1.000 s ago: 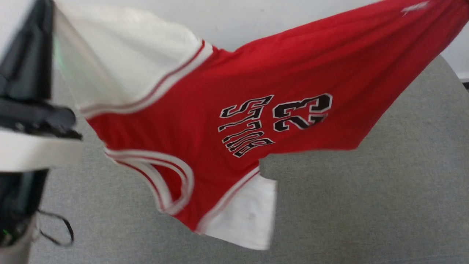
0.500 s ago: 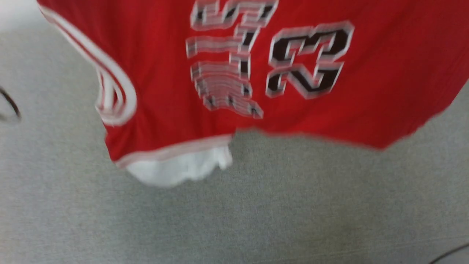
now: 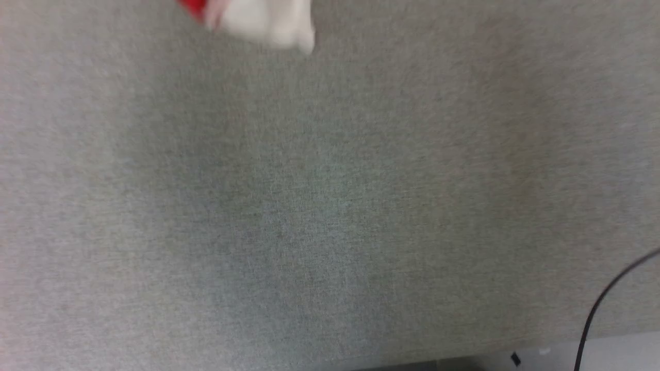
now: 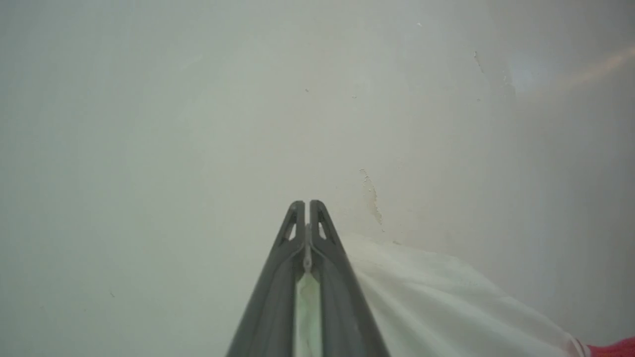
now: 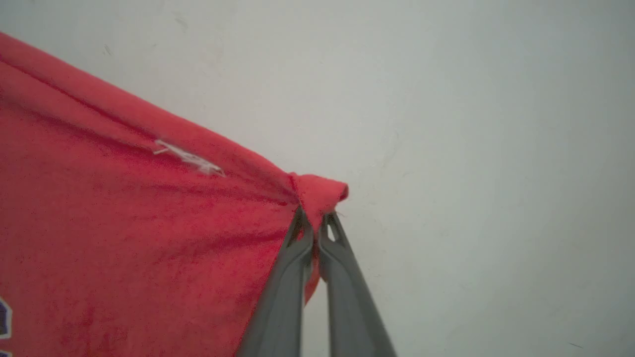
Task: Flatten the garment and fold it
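The garment is held up in the air. In the head view a white sleeve tip with a bit of red of the garment (image 3: 263, 20) hangs at the top edge above the grey table (image 3: 330, 206). My left gripper (image 4: 307, 206) is shut on white sleeve fabric of the garment (image 4: 436, 302), which drapes to its right before a pale wall. My right gripper (image 5: 315, 218) is shut on a bunched red corner of the garment (image 5: 149, 223), whose red cloth spreads tautly to the left with a small white mark on it.
A grey fabric tabletop spreads under the shirt in the head view. A thin black cable (image 3: 603, 299) curves at the lower right, beside the table's near edge. A pale wall (image 5: 471, 124) stands behind both grippers.
The head camera has tilted down: the shirt's lettered chest has slid up out of the picture, leaving the lowest sleeve tip at the top edge. The left arm has left the picture.
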Robot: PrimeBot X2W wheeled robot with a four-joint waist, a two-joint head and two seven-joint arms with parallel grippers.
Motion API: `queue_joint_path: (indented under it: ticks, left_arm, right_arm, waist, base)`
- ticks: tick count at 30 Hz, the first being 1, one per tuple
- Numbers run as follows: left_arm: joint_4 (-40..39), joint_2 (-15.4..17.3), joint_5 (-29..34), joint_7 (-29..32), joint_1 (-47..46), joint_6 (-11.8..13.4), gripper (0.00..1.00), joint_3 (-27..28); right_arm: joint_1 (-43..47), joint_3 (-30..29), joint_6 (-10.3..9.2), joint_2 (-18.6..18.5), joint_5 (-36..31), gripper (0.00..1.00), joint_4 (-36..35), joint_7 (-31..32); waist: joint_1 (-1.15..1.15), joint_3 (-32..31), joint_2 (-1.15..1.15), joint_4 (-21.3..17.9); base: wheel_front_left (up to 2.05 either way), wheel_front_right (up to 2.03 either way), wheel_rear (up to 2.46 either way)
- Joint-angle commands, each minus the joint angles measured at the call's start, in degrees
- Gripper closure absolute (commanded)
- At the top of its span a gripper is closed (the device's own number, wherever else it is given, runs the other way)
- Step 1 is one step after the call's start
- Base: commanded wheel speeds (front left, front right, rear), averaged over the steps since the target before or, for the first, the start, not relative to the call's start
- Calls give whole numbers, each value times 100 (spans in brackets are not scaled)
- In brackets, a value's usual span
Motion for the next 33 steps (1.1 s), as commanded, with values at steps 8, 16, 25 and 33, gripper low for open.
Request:
queue_joint_path:
  ticks: [8, 16, 25, 33]
  left_arm:
    - [943, -228, 368, -1170, -1090, -131, 100, -57]
    - [1438, -423, 424, -1348, -518, -487, 100, -288]
    - [1348, -878, 66, -1366, 2358, -548, 100, -477]
    - [766, -591, -159, -856, 5013, -545, 100, -759]
  right_arm:
    - [-1088, 185, -12, 286, -482, 100, 1314, -900]
    - [-858, 547, -12, 543, -745, 100, 2087, -1802]
    - [885, 1131, -12, 690, -511, 100, 2639, -2529]
    - [2691, 1780, -12, 542, -8, 100, 2409, -2700]
  waist:
    - [-3, 1046, 0, 263]
    - [-3, 1203, 0, 502]
    - [-3, 394, 0, 829]
    - [-3, -894, 0, 932]
  base:
    - [0, 0, 0]
    - [0, 0, 0]
    - [0, 0, 0]
    - [0, 0, 0]
